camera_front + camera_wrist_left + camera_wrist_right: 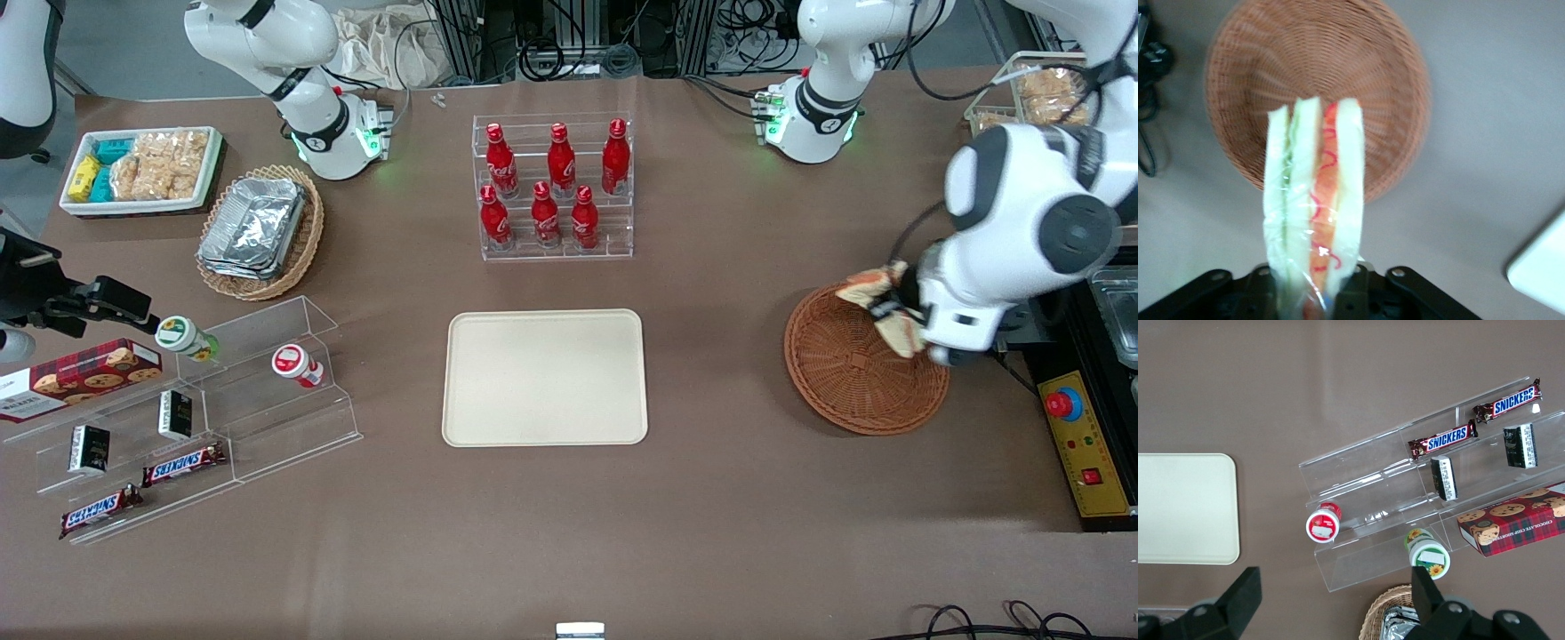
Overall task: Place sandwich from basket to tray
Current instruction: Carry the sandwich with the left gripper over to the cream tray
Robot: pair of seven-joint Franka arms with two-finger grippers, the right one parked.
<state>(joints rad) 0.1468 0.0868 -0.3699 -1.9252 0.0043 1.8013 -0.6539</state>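
The sandwich [1315,200] is a wrapped wedge of pale bread with green, orange and red layers along its edge. My left gripper [1313,293] is shut on it and holds it in the air above the reddish-brown wicker basket [1318,73]. From the front, the sandwich [876,286] hangs over the basket's [858,373] rim toward the working arm's end, with the gripper [898,311] at it. The basket has nothing inside. The cream tray [545,377] lies bare at the table's middle; one corner of the tray [1541,267] shows in the left wrist view.
A clear rack of red bottles [553,182] stands farther from the front camera than the tray. A tan basket with foil containers [260,229], a white snack bin [142,169] and a clear stepped shelf of snacks [187,418] lie toward the parked arm's end. A yellow control box [1086,444] sits beside the basket.
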